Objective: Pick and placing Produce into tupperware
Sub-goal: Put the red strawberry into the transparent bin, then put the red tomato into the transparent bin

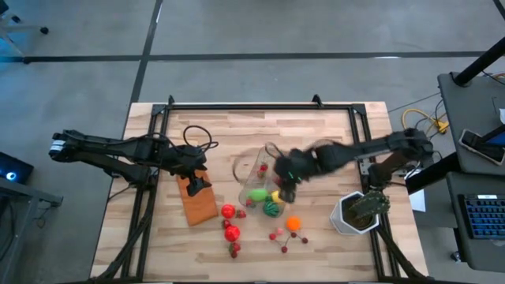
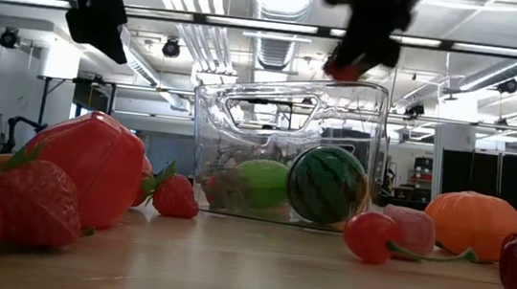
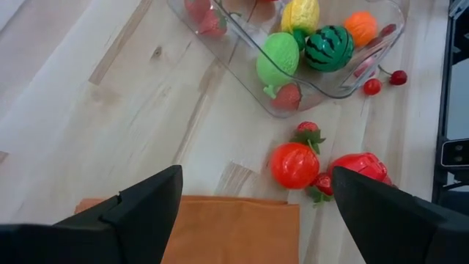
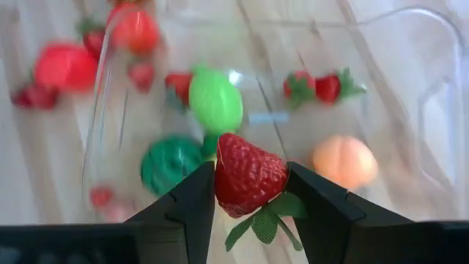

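The clear tupperware (image 1: 251, 170) stands mid-table and holds a green fruit (image 4: 215, 99), a toy watermelon (image 2: 327, 183), a yellow piece (image 3: 300, 13) and strawberries. My right gripper (image 4: 250, 177) hangs over its right part, shut on a red strawberry (image 4: 249, 172). More produce lies on the wood nearer the front edge: a red tomato (image 1: 228, 211), a red pepper (image 1: 232, 232), an orange fruit (image 1: 293, 223) and cherries (image 1: 278, 235). My left gripper (image 3: 249, 213) waits open above a flat brown-orange rectangle (image 1: 197, 201), left of the tupperware. My right gripper pinches the strawberry's two sides (image 4: 223, 183) between its fingertips, close to the green leafy cap (image 4: 264, 224). The fingers slant down from the table's right side. The red body sticks out past the fingertips, and the berry is lifted clear above the tupperware's open top.
A green plant in a white pot (image 1: 357, 213) stands at the front right. Dark frame rails (image 1: 260, 106) run along the table's far edge and sides. Bare wood lies along the far part of the table and at the front left.
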Available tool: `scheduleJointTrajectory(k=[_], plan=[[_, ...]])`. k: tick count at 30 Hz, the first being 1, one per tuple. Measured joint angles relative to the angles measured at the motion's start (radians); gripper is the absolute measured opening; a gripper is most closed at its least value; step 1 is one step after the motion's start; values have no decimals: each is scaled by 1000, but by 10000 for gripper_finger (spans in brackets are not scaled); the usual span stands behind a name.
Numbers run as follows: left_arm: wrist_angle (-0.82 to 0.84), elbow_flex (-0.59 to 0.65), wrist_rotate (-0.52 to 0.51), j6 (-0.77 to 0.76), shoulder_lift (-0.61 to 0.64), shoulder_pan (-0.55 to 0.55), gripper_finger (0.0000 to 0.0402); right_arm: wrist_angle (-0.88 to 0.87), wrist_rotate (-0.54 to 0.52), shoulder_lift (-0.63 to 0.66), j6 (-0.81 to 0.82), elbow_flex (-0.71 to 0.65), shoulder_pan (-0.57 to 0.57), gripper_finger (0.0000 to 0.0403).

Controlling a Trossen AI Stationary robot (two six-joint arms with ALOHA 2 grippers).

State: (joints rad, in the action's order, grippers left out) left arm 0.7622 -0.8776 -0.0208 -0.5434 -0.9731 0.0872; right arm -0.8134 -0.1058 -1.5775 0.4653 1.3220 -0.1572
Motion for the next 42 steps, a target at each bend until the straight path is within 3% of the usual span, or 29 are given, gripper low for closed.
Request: scheduleJointTrajectory(k=[5,13,19,25,32,37,42], plan=[[4,4,71,-27,-11,0,334,74,134,-81,-11,6,123,186],[-18,20,89,-29,-36,0,334,50,126,-98,-6,65,126,279],[-110,20,91,-27,-93,1,334,-7,-4,-10,-6,141,100,312],[-176,19,92,93,-215,2,334,-261,-164,71,-12,164,0,318],[-181,1,128,306,-380,77,334,-392,-362,164,209,118,-188,321],[-186,-21,136,315,-466,151,334,-493,-470,185,380,97,-279,322],[-183,-46,67,298,-522,204,334,-541,-491,207,475,41,-321,325]])
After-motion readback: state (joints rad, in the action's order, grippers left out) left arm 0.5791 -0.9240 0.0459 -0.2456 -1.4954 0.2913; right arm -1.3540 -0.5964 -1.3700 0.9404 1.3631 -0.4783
